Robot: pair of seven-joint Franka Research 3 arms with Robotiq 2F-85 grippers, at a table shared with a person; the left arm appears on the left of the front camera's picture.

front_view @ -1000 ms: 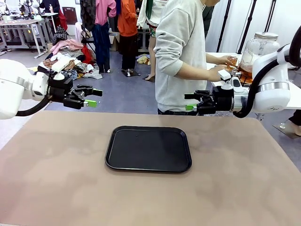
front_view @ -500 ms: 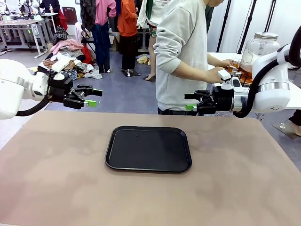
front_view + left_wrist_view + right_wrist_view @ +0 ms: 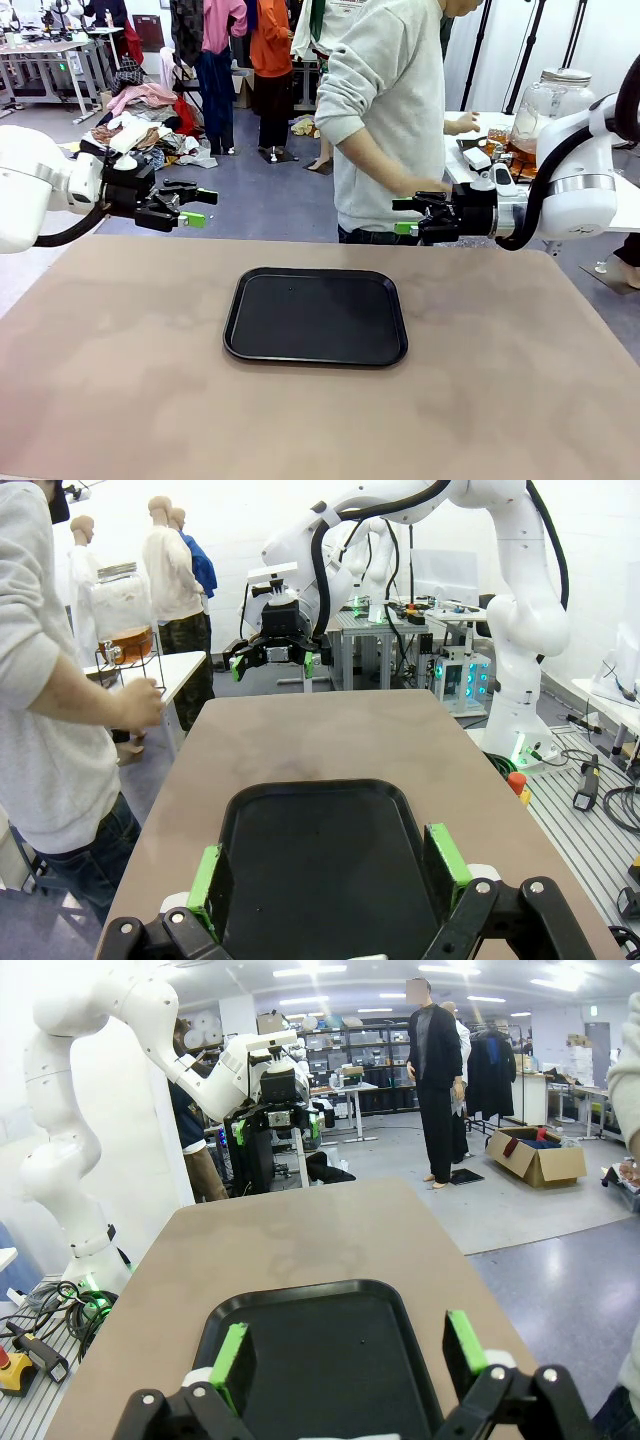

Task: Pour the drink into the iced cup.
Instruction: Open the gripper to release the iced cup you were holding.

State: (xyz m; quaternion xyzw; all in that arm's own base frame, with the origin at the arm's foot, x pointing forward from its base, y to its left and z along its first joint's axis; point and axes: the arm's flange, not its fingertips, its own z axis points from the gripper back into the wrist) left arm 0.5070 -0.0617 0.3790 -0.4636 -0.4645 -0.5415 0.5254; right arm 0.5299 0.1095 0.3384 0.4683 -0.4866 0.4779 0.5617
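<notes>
My left gripper (image 3: 325, 880) rises from the bottom edge, jaws spread wide, green pads (image 3: 206, 878) framing the near end of the black tray (image 3: 325, 865). The tray lies flat on the brown counter (image 3: 330, 735) with nothing in it. Beyond the tray, over the counter's far end, the right gripper (image 3: 271, 663) faces me, its jaws also apart. To the tray's left a person in a grey sleeve (image 3: 45, 695) stands beside the counter, one hand (image 3: 145, 702) held out. Farther left of the tray, a glass jar (image 3: 120, 615) with amber drink (image 3: 126, 643) stands on a side table.
</notes>
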